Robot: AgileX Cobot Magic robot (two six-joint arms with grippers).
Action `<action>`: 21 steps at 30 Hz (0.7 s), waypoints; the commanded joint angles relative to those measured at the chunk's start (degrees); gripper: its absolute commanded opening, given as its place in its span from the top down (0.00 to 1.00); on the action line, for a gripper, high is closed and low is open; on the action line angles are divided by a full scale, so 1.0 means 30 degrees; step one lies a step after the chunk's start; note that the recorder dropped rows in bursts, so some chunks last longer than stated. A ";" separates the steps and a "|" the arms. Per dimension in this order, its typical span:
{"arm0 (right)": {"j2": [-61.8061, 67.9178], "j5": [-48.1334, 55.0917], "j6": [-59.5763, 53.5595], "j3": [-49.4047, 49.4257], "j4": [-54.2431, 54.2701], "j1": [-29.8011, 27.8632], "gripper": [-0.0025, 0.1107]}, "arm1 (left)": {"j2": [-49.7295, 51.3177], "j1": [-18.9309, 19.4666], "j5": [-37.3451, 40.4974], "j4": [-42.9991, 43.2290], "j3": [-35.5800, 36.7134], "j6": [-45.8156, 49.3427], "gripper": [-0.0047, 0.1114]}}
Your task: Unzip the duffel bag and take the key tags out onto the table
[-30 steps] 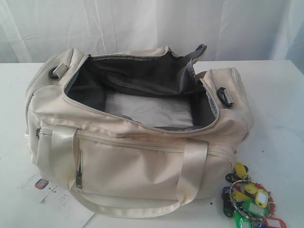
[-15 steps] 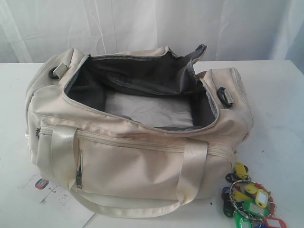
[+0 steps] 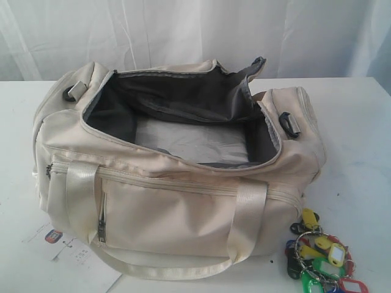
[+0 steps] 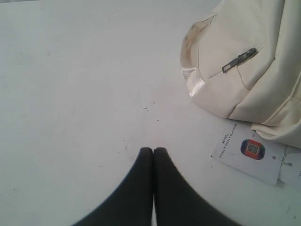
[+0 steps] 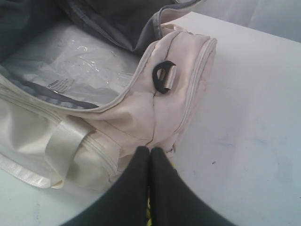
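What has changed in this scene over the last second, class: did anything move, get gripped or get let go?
Nothing visibly changed. The duffel bag stays unzipped and gaping open on the table. The key tags still lie on the table beside the bag's end, and the paper hang-tag has not moved. The left gripper and the right gripper are shut and hold nothing.
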 commanded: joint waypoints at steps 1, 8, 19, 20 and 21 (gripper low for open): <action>-0.0072 -0.0191 0.0100 0.0095 -0.0051 -0.0039 0.98 | -0.0089 -0.0127 0.0021 -0.0276 0.0099 0.0809 0.96; -0.0072 -0.0191 0.0100 0.0095 -0.0051 -0.0039 0.98 | -0.0089 -0.0127 0.0021 -0.0276 0.0099 0.0809 0.96; -0.0072 -0.0191 0.0100 0.0095 -0.0051 -0.0039 0.98 | -0.0089 -0.1229 0.0021 -0.0218 0.0099 0.0843 0.96; -0.0072 -0.0191 0.0100 0.0095 -0.0051 -0.0039 0.98 | -0.0089 -0.1229 0.0021 -0.0218 0.0099 0.0843 0.96; -0.0072 -0.0191 0.0100 0.0095 -0.0051 -0.0039 0.98 | -0.0089 -0.1229 0.0021 -0.0218 0.0099 0.0843 0.96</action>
